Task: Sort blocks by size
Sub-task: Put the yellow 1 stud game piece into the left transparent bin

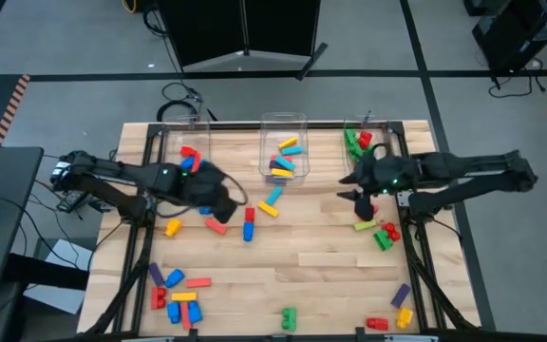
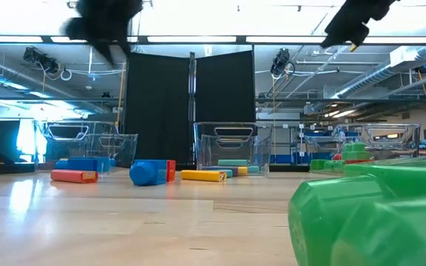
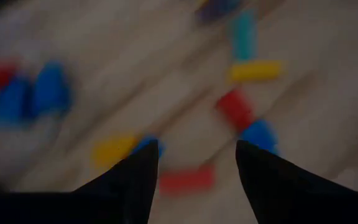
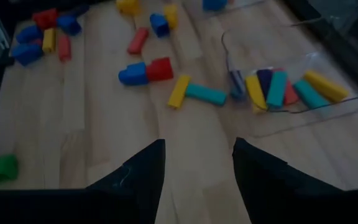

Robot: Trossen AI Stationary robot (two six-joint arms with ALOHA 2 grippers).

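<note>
Nearest the low camera, a green block (image 2: 368, 214) fills the corner of that view, and other blocks lie scattered along the table's near edge (image 1: 180, 299). Farther in, a red-and-blue block (image 1: 249, 224) rests on the wood with a yellow and cyan pair (image 1: 272, 202) just beyond it. Over this middle ground hang both arms: the left gripper (image 1: 218, 202) above a red block (image 1: 216, 225), its fingers (image 3: 132, 177) parted with nothing between them; the right gripper (image 1: 361, 198) near a green and yellow cluster (image 1: 376, 231), fingers (image 4: 143, 167) likewise apart and empty. Beyond stand three clear bins, the middle bin (image 1: 284, 157) holding long pieces, the right bin (image 1: 364, 142) green and red ones, the left bin (image 1: 186, 152) a few more. The left wrist view is smeared, so which block it aims at is probably the red one. The risk from here is a descent onto closely packed blocks, nudging a neighbour or pinching two at once, and misjudged size landing a piece in the wrong bin.
</note>
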